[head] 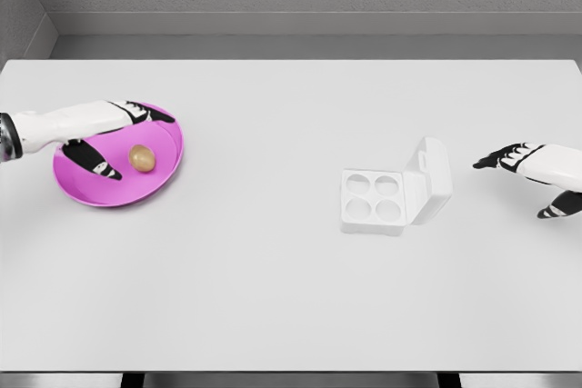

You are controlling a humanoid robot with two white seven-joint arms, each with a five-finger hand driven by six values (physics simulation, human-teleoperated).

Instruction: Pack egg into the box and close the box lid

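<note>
A brown egg (141,158) lies on a magenta plate (155,190) at the left of the white table. My left hand (123,138) hovers over the plate with its fingers spread, thumb below and the other fingers above the egg's left side, holding nothing. A white egg box (373,200) with four empty wells sits right of the middle, and its lid (432,179) stands open on the right side. My right hand (527,174) hangs open to the right of the lid, apart from it.
The white table (291,297) spans the whole view, with a grey wall behind its far edge. Nothing else stands on it besides the plate and the box.
</note>
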